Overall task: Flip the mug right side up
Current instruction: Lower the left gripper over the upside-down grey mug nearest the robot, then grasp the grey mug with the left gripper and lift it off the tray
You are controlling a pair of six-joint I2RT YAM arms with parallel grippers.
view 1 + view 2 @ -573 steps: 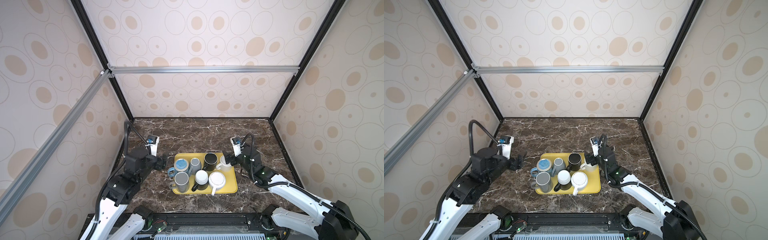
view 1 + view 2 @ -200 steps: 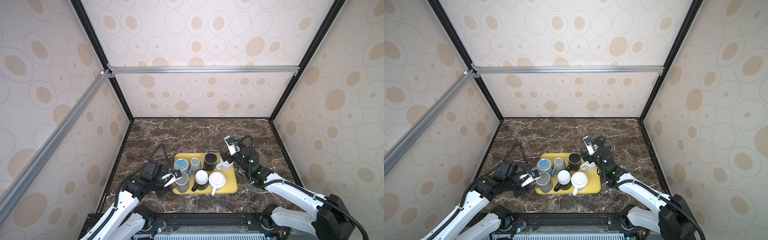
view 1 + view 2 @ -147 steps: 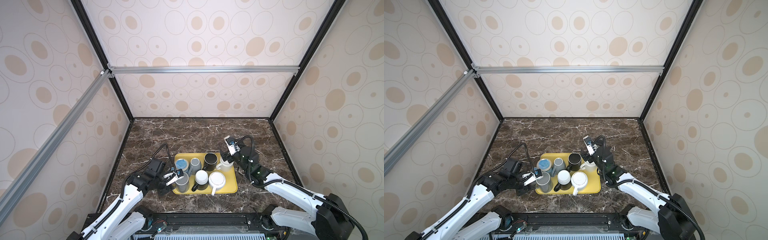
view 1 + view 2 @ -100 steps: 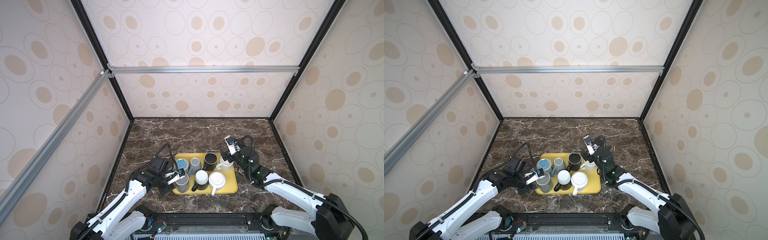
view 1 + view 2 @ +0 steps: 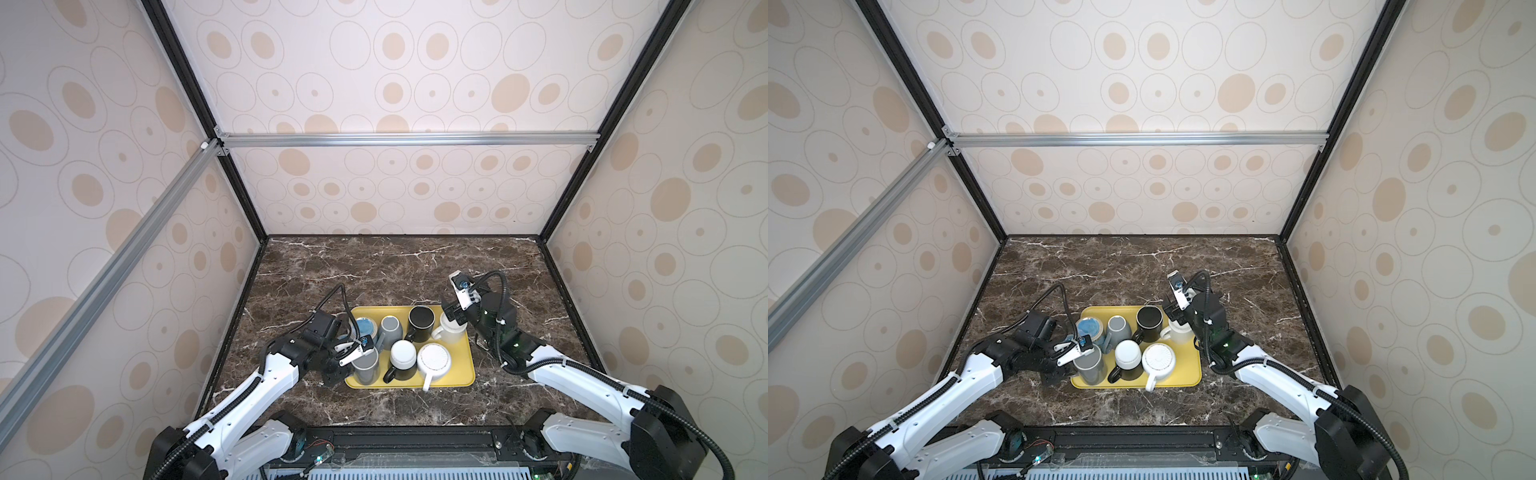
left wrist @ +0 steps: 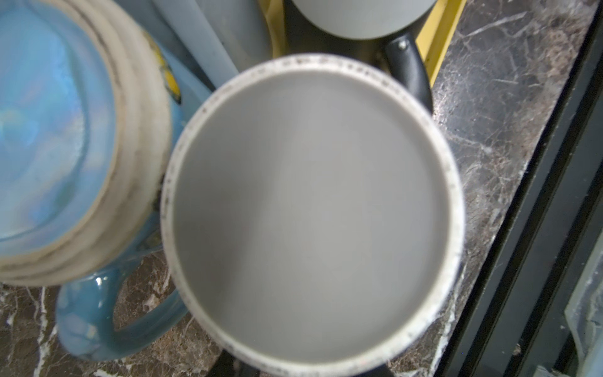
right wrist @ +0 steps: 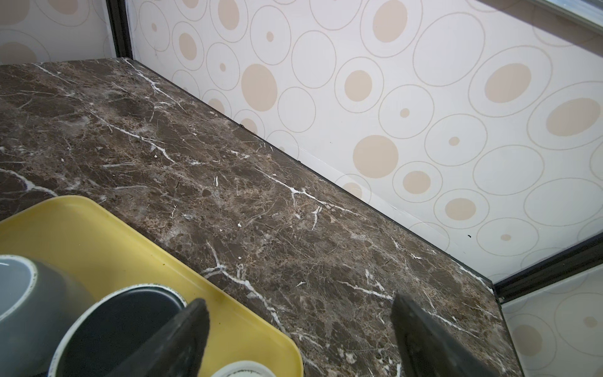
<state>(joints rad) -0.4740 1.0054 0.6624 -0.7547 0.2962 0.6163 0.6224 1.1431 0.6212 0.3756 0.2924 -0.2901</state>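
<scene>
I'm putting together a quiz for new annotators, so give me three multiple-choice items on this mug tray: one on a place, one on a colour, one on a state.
1. On the tray, the front grey mug stands at:
A) the rear-right corner
B) the front-left corner
C) the middle

2. The tray is:
A) yellow
B) red
C) white

3. The right claw is:
A) shut on a black mug
B) shut on nothing
C) open, holding nothing

Answers:
1 B: both top views show it at that corner.
2 A: its rim and floor are plainly yellow.
3 C: the right wrist view shows its fingers wide apart, with nothing held between them.
</scene>
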